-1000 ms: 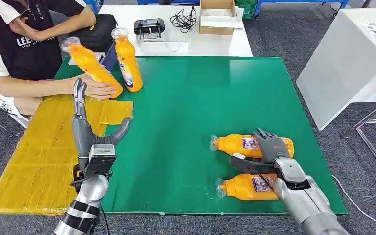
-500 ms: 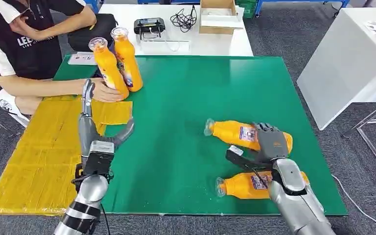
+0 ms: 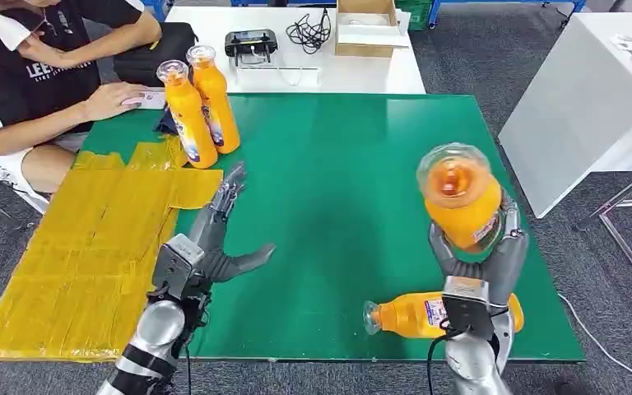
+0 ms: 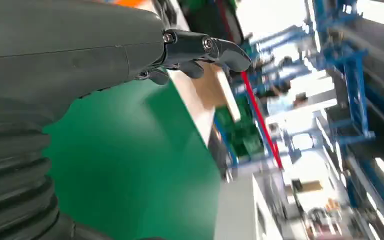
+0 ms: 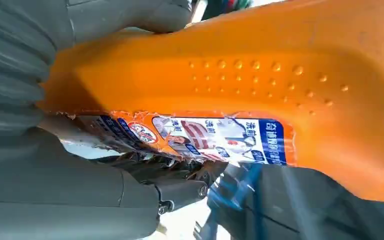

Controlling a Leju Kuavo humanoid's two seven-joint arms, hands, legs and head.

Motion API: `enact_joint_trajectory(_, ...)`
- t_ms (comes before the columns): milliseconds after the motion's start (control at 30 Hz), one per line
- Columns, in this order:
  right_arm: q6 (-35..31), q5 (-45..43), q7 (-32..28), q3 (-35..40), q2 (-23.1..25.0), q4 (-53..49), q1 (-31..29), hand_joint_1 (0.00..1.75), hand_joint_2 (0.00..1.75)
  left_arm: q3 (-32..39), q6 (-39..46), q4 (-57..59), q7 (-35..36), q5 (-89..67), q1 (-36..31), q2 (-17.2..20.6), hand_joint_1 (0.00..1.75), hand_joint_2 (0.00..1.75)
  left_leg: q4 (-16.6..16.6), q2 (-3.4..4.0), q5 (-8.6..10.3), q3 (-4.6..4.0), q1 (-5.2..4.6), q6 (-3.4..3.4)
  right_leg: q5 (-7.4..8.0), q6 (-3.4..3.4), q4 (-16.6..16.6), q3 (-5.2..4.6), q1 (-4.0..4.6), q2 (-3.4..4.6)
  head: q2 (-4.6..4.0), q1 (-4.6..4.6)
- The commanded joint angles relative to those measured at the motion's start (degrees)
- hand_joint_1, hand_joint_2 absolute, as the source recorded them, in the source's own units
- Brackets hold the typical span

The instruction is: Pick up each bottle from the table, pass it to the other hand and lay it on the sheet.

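My right robot hand (image 3: 479, 255) clamps 1 orange bottle (image 3: 461, 197) high above the counter (image 3: 337, 181), left robot hand (image 3: 214, 239) spread empty, so handover comes next, I reckon.

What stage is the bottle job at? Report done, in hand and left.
Done: nothing lies on the yellow sheet yet. In hand: the right robot hand holds one orange bottle up off the green table; the left robot hand is spread above the table's edge, holding nothing, so the pass is still due. Left: a second bottle lying near the front edge, and two upright bottles beside a person's hand.
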Motion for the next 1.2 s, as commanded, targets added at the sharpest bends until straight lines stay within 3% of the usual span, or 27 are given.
enact_joint_trajectory(33,11.85,-12.91,-1.89,-2.83,2.87,0.98,-1.1,1.75,1.75,-4.81,-3.7,1.48,0.42,5.18,-2.69,3.26,0.0,1.75,-0.04,0.05,-0.03,0.18,0.06,-0.13,-0.02,-0.09,-0.04,0.18,0.06,0.08,0.0,0.0)
enact_joint_trajectory(300,14.86,-6.1,-3.04,6.65,3.77,8.86,-4.14,1.75,1.75,-7.34,-4.18,3.18,-0.34,7.41,-4.17,3.46,0.0,1.75,-0.05,0.21,-0.05,0.23,0.07,-0.1,0.01,-0.07,-0.06,0.2,0.07,0.24,0.0,0.0)
enact_joint_trajectory(333,14.86,-5.17,-3.26,8.57,3.66,10.2,-4.73,1.66,1.75,-7.54,-4.13,3.31,-0.49,7.68,-4.38,3.44,0.0,1.75,-0.09,0.24,-0.07,0.35,0.1,-0.13,0.01,-0.09,-0.11,0.32,0.09,0.28,0.0,0.0)
enact_joint_trajectory(367,15.03,-4.86,-3.35,10.04,3.83,11.08,-5.06,1.75,1.75,-7.7,-4.0,3.42,-0.57,7.73,-4.53,3.4,0.0,1.75,-0.08,0.2,-0.04,0.25,0.08,-0.09,0.02,-0.07,-0.08,0.22,0.07,0.22,0.0,0.0)
enact_joint_trajectory(567,13.81,1.44,-4.38,17.26,4.01,14.0,-7.23,1.75,1.75,-8.03,-4.12,5.32,-0.69,8.54,-5.67,2.88,0.0,1.75,-0.06,0.14,0.0,0.17,0.06,-0.07,0.03,-0.05,-0.03,0.13,0.05,0.17,0.0,0.0)
enact_joint_trajectory(1200,13.7,0.49,-2.97,18.65,3.61,16.77,-9.56,1.75,1.75,-9.88,-7.4,2.57,-2.55,12.11,-3.92,3.03,0.0,1.75,-0.06,0.07,0.0,0.17,0.05,-0.07,0.01,-0.05,-0.05,0.17,0.04,0.1,0.0,0.0)
